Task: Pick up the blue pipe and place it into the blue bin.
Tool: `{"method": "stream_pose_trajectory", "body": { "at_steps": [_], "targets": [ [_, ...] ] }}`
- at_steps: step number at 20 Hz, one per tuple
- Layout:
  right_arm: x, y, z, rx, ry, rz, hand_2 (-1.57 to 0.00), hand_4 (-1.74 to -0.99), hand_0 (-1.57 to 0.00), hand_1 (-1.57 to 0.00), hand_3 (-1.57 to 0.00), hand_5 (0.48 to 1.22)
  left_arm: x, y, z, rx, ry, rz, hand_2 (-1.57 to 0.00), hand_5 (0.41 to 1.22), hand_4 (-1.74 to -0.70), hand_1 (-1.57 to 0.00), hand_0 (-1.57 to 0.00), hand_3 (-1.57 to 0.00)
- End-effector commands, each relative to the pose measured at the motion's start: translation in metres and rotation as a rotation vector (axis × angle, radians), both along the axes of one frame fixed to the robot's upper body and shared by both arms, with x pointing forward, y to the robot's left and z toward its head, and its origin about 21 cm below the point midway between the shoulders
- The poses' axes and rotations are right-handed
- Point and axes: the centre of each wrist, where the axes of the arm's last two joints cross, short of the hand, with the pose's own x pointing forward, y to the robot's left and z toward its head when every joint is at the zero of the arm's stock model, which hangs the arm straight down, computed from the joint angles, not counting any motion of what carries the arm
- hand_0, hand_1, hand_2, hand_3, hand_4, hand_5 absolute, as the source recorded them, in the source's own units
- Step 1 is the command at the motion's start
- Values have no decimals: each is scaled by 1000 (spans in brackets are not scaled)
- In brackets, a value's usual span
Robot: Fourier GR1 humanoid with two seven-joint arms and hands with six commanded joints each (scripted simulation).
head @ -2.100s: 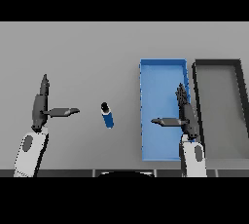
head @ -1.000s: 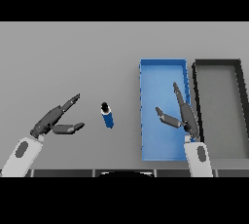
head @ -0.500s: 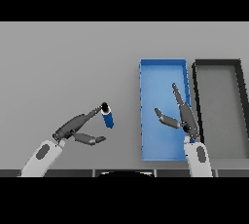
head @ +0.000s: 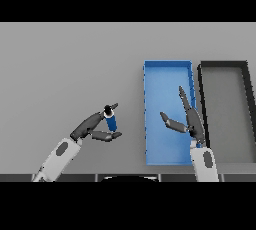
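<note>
Reaching in from the lower left, the left hand (head: 90,127) sits right at the blue pipe (head: 110,120), its fingers spread apart: the upper fingers stretch toward the pipe's dark top end at about 2 o'clock from the palm, and the thumb lies lower, pointing toward the pipe's bottom end at about 3 o'clock. The fingertips look to be touching or all but touching the pipe; whether they press on it cannot be told. The fingers are fairly straight, bracketing the pipe from its left side rather than wrapped round it.

The pipe is a short blue tube with a dark cap, standing upright on the grey table (head: 65,69) with its cap on top. It rests just to the left of the blue bin (head: 148,124), apart from the bin's wall.

The bin is a long tray running away from the robot, and beside it at 3 o'clock stands a dark bin (head: 201,94) of similar shape, the two close side by side.

The right hand (head: 192,121) hangs over the blue bin's right half, fingers straight and pointing to 11 o'clock, thumb stuck out to 9 o'clock, holding nothing.
</note>
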Motion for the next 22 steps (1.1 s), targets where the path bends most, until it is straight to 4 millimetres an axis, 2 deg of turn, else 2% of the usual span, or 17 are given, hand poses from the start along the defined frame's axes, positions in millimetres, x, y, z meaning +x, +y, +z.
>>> {"method": "stream_pose_trajectory", "body": {
  "at_steps": [1, 3, 5, 7, 8, 9, 10, 12, 14, 15, 17, 22],
  "targets": [
    [-3, -2, 0, -4, -5, -2, 1, -1200, 1, 1, 1, 547, -1, -1, -1, -3, -24, -2, 1, 497, -1104, 1, 1, 1],
    [-4, -1, -2, -14, 6, -6, 1, -1195, 1, 1, 1, 548, 4, -7, -5, -20, -25, -5, -23, 517, -1098, 1, 1, 0],
    [-2, -4, 1, -17, 10, -11, 1, -1188, 1, 1, 1, 550, 6, -15, -9, -81, 3, -16, -87, 567, -1137, 1, 1, -44],
    [-1, -2, 2, -18, 1, -11, 1, -1188, 1, 1, 1, 556, 9, -21, -7, -143, 33, -10, -269, 635, -1217, -118, 1, -202],
    [-2, -1, 0, -8, -2, -11, 1, -1196, 1, 1, 1, 560, 7, -26, -11, -167, 49, -10, -417, 675, -1268, -248, -39, -345],
    [-3, -3, -1, -14, 5, -9, 1, -1192, 1, 1, 1, 560, 6, -27, -10, -202, 54, -11, -578, 784, -1301, -411, -179, -590],
    [-2, -2, -2, -12, 15, -9, 1, -1191, 1, 1, 1, 561, 6, -32, -11, -212, 70, -6, -777, 872, -1383, -642, -418, -777],
    [-5, -2, -3, -19, 11, -4, 1, -1184, 1, 1, 1, 562, 6, -39, -10, -215, 48, -7, -1063, 997, -1505, -976, -833, -1015],
    [-3, -3, -1, -33, 10, -12, 1, -1179, 1, 1, 1, 561, 3, -39, -11, -229, 38, -23, -1246, 1078, -1588, -1190, -1099, -1196],
    [-1, 0, -1, -31, 14, -14, 1, -1178, 1, 1, 1, 561, 2, -39, -9, -223, 30, -25, -1311, 1106, -1617, -1266, -1193, -1258],
    [-1, -2, 0, -24, 10, -12, 1, -1176, 1, 1, 1, 559, -4, -45, -11, -219, 12, -33, -1404, 1148, -1561, -1376, -1329, -1370],
    [-1, -4, -3, -40, 12, -17, 1, -1160, 1, 1, 1, 554, -6, -51, -4, -246, -57, -41, -1516, 1197, -1494, -1507, -1492, -1505]
  ]
}}
